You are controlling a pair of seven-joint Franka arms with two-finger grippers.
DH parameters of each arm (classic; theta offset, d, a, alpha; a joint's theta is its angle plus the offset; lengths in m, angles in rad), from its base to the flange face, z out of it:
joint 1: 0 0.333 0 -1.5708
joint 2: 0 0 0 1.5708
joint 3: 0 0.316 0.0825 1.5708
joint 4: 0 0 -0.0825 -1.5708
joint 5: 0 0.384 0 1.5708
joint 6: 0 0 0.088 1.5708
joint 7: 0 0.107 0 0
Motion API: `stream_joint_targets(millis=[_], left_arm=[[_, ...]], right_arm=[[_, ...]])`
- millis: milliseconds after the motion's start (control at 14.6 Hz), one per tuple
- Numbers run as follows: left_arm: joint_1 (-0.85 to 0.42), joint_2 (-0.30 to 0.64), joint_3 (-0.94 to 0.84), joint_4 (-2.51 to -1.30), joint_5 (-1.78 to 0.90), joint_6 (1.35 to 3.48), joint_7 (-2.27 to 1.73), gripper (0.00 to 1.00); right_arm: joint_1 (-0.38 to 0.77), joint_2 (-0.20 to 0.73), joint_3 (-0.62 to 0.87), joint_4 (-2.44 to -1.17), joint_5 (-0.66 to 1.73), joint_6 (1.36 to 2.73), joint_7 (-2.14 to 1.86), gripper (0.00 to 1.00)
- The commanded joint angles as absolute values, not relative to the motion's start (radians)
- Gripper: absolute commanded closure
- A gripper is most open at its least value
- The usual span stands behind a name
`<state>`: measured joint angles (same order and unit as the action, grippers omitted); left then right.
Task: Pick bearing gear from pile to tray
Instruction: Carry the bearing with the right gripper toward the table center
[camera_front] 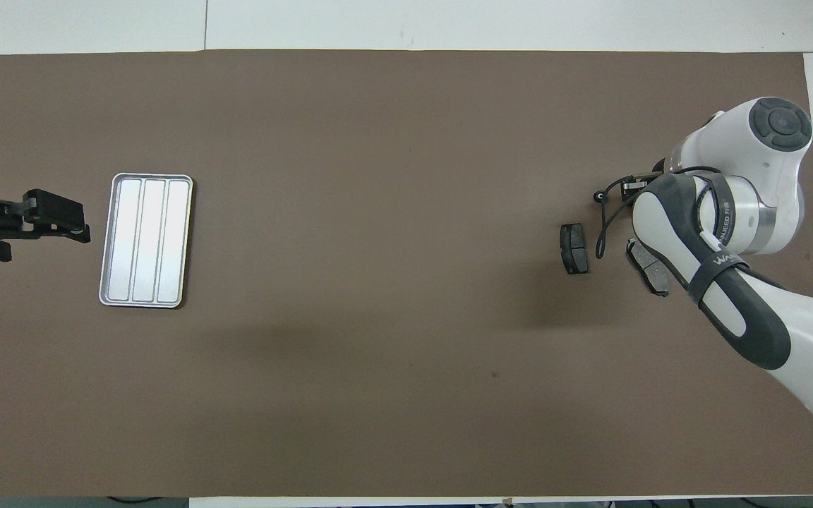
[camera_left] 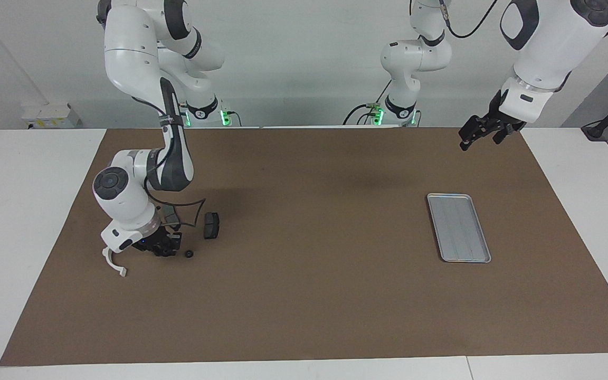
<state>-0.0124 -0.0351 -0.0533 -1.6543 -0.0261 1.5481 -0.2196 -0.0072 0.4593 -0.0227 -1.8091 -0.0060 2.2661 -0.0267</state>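
Brake pad [camera_left: 211, 225] lies beside right claw [camera_left: 165, 250].

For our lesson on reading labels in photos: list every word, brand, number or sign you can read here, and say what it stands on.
"ANJEED", followed by marks too small to read: on the wrist segment of the right arm, overhead view.
"WAN", the rest out of sight: on the black strap around that arm.
Tray: no text.
Facing view: nothing legible.
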Motion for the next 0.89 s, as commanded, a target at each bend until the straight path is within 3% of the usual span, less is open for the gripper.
stream_joint_targets(millis=[0,412,824], left_arm=[[-0.017,-0.06,-0.046,-1.675,-0.04,1.539,-0.212,0.0],[-0.017,-0.06,-0.046,-1.677,-0.04,1.54,-0.212,0.0],[-0.017,-0.06,-0.046,-1.677,-0.04,1.54,-0.212,0.0]], right_arm=[[-0.018,0.434,-0.015,-1.838,0.006,2.289,-0.035,1.0],[-0.005,0.402,-0.015,-1.734,-0.001,2.171,-0.026,1.0],[0.063,0.391,-0.014,-1.481,-0.009,1.956,0.043,1.0]])
